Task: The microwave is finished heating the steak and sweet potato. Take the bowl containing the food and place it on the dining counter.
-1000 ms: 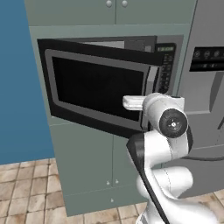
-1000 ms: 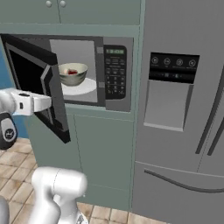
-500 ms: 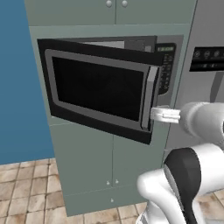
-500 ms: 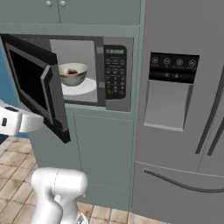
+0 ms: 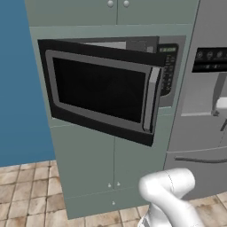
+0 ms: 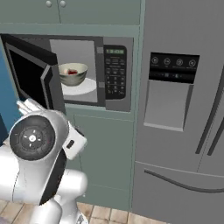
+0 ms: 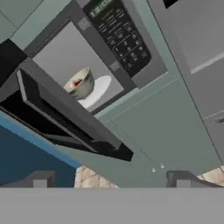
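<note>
The microwave [image 6: 114,72] stands with its door [image 5: 101,91] swung open to the left. Inside, the bowl [image 6: 73,73] rests on a flat white plate [image 6: 87,87]. The bowl [image 7: 82,83] holds a small reddish patch of food; steak and sweet potato cannot be told apart. My gripper [image 7: 111,180] is open, fingertips wide apart with nothing between them. It hangs back from the microwave, below and in front of the cavity, touching nothing. The dining counter is out of view.
The open door juts out at the cavity's left, with its grey handle [image 5: 150,99] on the free edge. A grey fridge [image 6: 183,113] stands right beside the microwave. Green cabinet doors [image 5: 88,168] lie below, a blue wall [image 5: 17,88] at left, tiled floor [image 5: 26,195] underneath.
My hand has let go of the door handle and drawn away to the right. The fingers have spread wider. The door stays open at about the same angle.
</note>
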Controlling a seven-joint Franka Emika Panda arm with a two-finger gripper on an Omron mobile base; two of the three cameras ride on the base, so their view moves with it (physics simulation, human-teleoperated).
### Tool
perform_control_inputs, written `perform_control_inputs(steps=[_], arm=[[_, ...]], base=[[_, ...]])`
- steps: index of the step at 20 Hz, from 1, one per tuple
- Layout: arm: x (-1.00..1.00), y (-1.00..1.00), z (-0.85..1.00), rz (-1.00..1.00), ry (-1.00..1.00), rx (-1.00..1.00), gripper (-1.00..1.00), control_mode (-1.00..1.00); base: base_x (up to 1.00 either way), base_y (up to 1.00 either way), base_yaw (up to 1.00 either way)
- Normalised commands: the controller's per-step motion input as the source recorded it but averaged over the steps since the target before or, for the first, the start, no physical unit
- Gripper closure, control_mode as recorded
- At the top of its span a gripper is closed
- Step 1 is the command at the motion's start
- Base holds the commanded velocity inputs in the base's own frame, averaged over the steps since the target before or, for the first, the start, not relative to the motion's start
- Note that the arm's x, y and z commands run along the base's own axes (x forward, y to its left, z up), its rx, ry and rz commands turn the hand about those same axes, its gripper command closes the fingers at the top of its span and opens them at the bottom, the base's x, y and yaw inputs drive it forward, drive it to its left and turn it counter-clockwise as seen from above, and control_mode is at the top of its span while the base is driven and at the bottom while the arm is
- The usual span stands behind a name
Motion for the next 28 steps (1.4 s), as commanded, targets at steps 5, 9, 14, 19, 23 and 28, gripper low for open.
perform_control_inputs(steps=[5,9,14,19,23,28], arm=[[1.0,-0.57,0.0,0.09,0.38,0.46,-1.0,-1.0],[0.97,-0.08,-0.36,0.11,0.24,0.2,-1.0,-1.0],[1.0,0.09,-0.37,0.02,0.14,0.11,-1.0,-1.0],[0.99,0.13,-0.1,0.06,0.21,0.17,-1.0,-1.0],[0.92,0.5,-0.15,0.07,0.14,0.09,-1.0,-1.0],[0.93,0.59,-0.08,0.04,0.09,0.05,-1.0,-1.0]], base=[[0.0,0.0,0.0],[0.0,0.0,0.0],[0.0,0.0,0.0],[0.0,0.0,0.0],[0.0,0.0,0.0],[0.0,0.0,0.0]])
